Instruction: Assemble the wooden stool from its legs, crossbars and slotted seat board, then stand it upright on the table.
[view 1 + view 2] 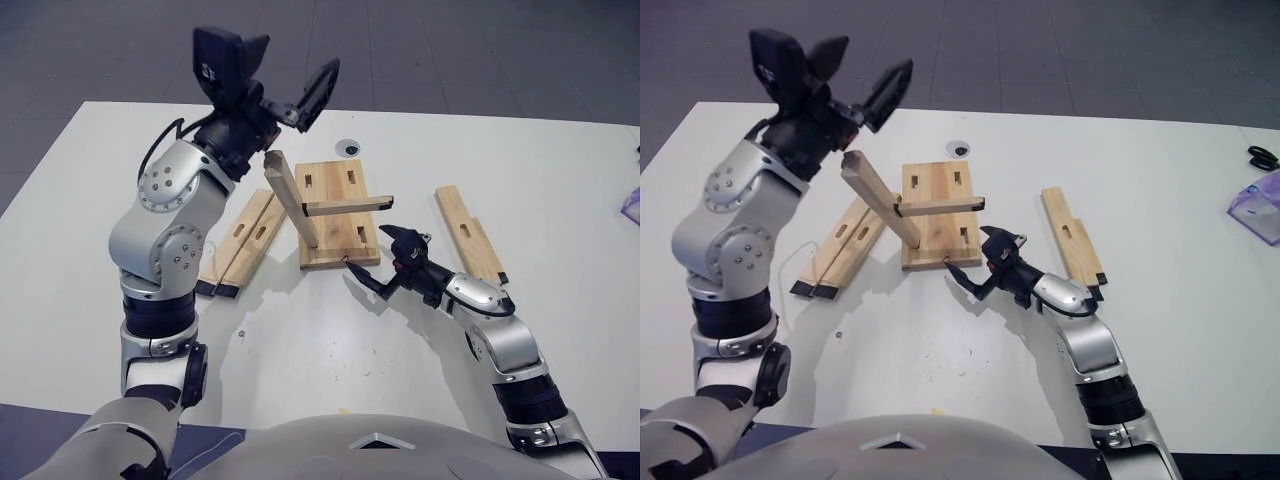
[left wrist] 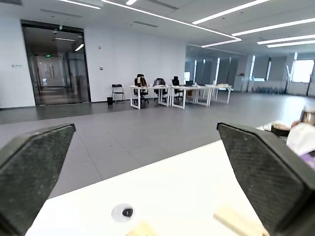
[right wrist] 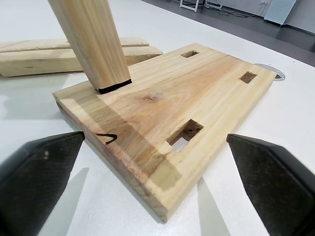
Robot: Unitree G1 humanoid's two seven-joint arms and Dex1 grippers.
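The slotted seat board lies flat on the white table. One leg stands tilted in a slot at its near left corner, and a crossbar sticks out sideways from that leg. Two more legs lie side by side left of the board, and another leg lies to its right. My left gripper hangs open high above the board's far left, holding nothing. My right gripper is open low at the board's near right corner; in the right wrist view the board edge lies between its fingers.
A round cable hole sits in the table just behind the board. A purple container and scissors lie at the far right edge. Bare table stretches in front of the board and to the right.
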